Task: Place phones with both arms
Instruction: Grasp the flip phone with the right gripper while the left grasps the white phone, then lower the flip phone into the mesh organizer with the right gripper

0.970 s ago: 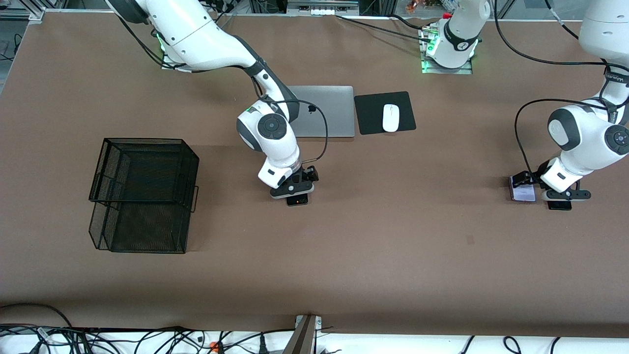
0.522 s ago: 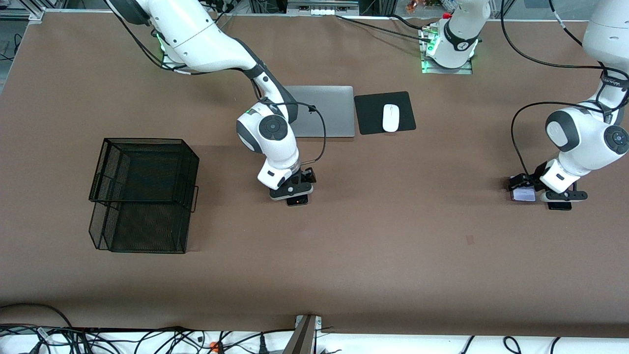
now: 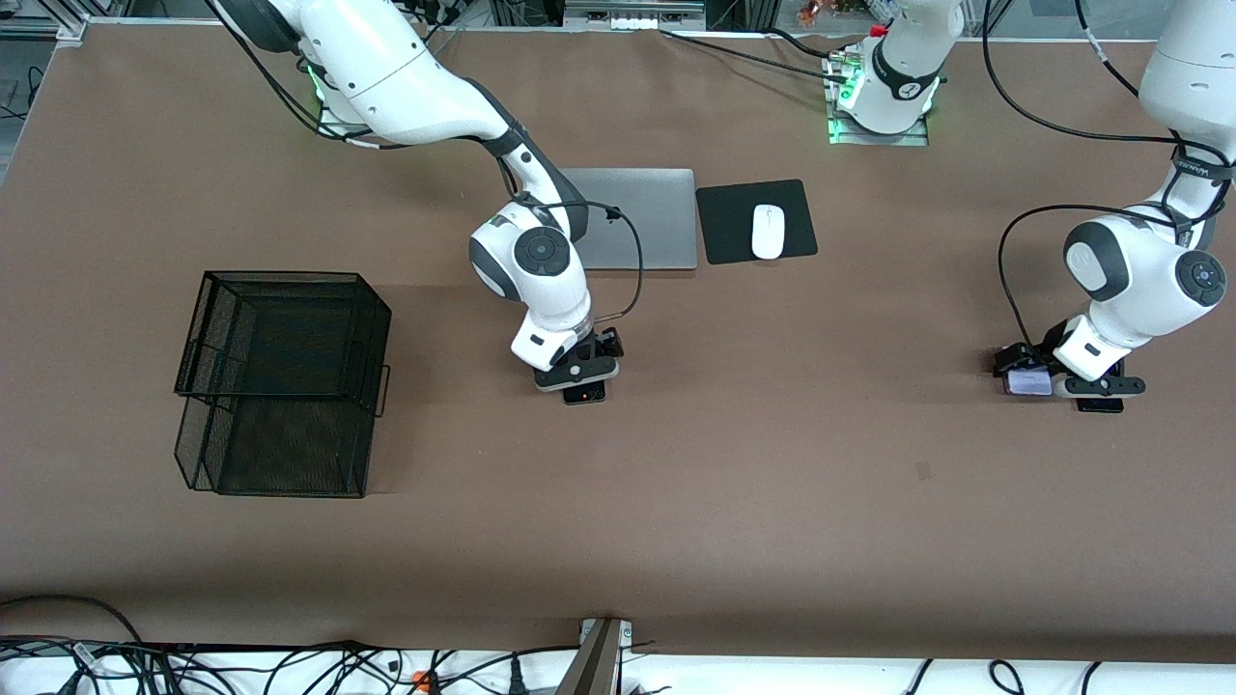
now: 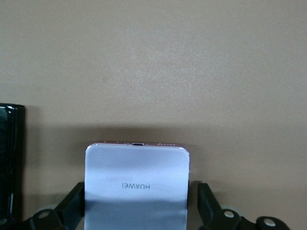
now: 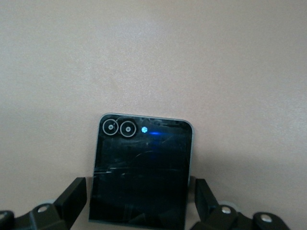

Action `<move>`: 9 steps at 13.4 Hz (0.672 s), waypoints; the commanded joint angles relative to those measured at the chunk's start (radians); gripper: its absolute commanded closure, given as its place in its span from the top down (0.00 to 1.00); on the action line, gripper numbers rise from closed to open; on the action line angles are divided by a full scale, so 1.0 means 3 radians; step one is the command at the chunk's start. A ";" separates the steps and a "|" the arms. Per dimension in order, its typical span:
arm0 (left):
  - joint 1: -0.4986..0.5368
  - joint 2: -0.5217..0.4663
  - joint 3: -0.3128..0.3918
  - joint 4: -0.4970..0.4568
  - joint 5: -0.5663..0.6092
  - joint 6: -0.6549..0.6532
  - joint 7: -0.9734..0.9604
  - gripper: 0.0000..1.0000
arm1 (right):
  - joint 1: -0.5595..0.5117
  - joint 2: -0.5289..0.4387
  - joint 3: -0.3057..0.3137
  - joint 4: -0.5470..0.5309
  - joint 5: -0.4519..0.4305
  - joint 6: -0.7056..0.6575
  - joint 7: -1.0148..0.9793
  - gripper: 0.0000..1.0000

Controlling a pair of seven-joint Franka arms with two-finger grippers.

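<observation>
Front view, across from the basket end: the black mesh basket (image 3: 282, 381) hasn't moved and no phone shows in it. Mid-table, the right gripper (image 3: 577, 378) sits low over the small black phone (image 3: 585, 392), barely shifted over the last sec; its wrist view shows the black phone (image 5: 140, 170) flat on the table between wide-spread fingers (image 5: 72, 199), not touching it. So pre-grasp, not lifted. The laptop (image 3: 642, 217) and mouse (image 3: 768, 231) are untouched. At the left arm's end, the left gripper (image 3: 1048, 381) has come down and slid further over the lavender-white phone (image 3: 1027, 383), less of it visible than a sec ago. Jaws wide there too, straddling the pale phone (image 4: 136, 189), no contact seen. Both look ready to close, my guess. Hard to see: the longer black slab (image 3: 1100, 404) is mostly under the left gripper, just an edge (image 4: 10, 163) in the wrist view; both grasped-end phone edges are cut off.
</observation>
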 commanded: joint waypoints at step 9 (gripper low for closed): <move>0.0005 0.0051 -0.0038 0.0107 -0.0072 0.0027 -0.0040 0.00 | 0.0014 -0.0402 -0.0247 0.0064 -0.0081 -0.0453 -0.0006 0.10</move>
